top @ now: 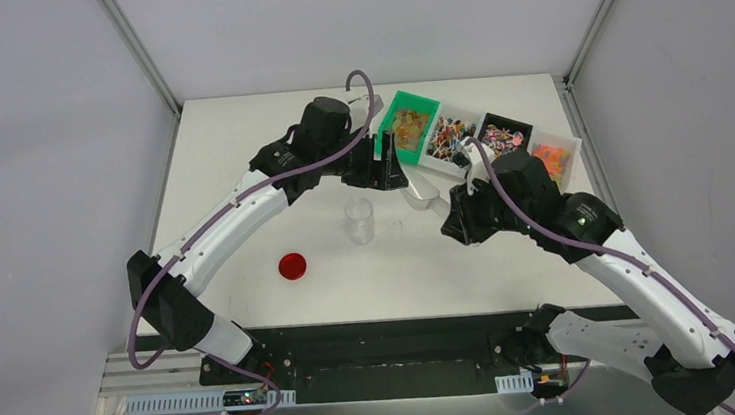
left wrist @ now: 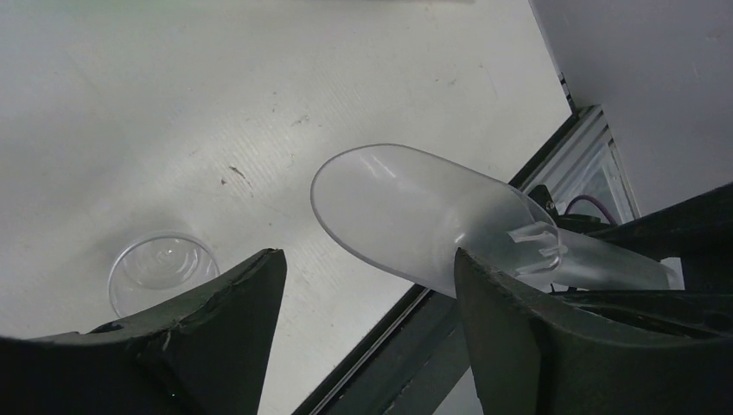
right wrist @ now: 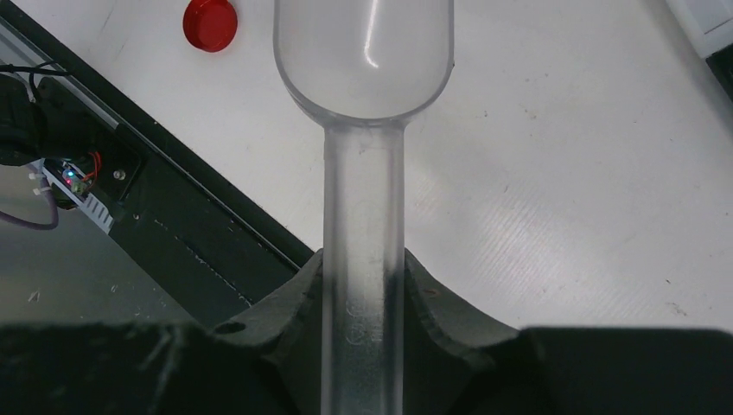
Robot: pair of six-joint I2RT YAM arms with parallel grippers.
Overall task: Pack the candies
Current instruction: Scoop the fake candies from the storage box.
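— Right gripper (right wrist: pixel 363 268), hard up against its own wrist camera: what are its black fingers doing?
— They are clamped on the handle of the clear plastic scoop (right wrist: pixel 364 60), one on each side. The bowl reaches out ahead over the white table (right wrist: pixel 562 173). A flat round red lid (right wrist: pixel 210 22) lies apart from it.
— And the left gripper (left wrist: pixel 365 255)?
— Its fingers are spread wide and grip nothing. Past them its camera shows the scoop's bowl and a clear plastic cup (left wrist: pixel 162 268) standing on the table.
— Where are the candies (top: pixel 451 137)?
— Farther back, seen from above, in a row of four small bins at the table's far right. Amber-brown ones fill the green bin (top: pixel 416 96), multicoloured the white bin (top: pixel 466 116), pink the black bin (top: pixel 508 117) and orange the end white bin (top: pixel 566 137). The left gripper is just beside the green bin. The right gripper's fingers sit nearer than the row, with the scoop's bowl close to the green bin's near end.
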